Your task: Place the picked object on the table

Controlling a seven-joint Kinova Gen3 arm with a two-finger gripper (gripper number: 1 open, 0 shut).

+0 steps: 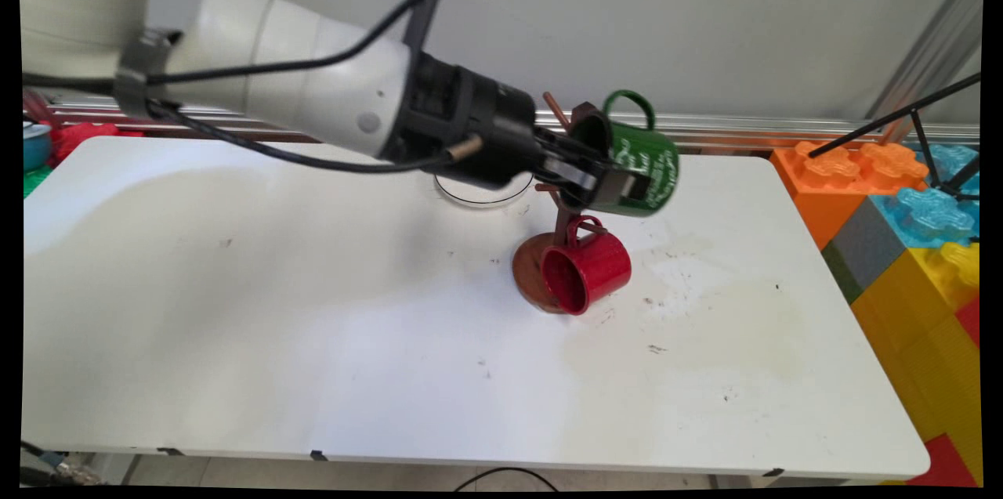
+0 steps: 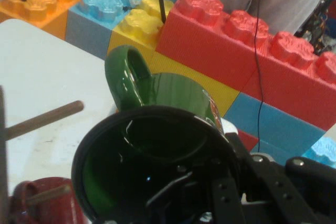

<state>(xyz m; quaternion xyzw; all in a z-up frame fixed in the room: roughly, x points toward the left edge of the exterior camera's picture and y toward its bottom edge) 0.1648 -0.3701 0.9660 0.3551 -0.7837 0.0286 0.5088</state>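
Black two-finger gripper (image 1: 607, 182) clamped on rim/wall of a glossy green enamel mug w/ white lettering (image 1: 646, 162), one finger inside, one outside. Mug held in the air, tipped on its side, mouth toward the arm, handle up, right by the upper pegs of a brown wooden mug tree (image 1: 566, 221). Red enamel mug (image 1: 586, 270) hangs by its handle on a low peg, over tree's round base, on white table (image 1: 235, 311). Big coloured plastic building blocks (image 1: 909, 233) stacked at table's right edge. Hand view: green mug's dark opening (image 2: 152, 166) close up, bare peg at left.
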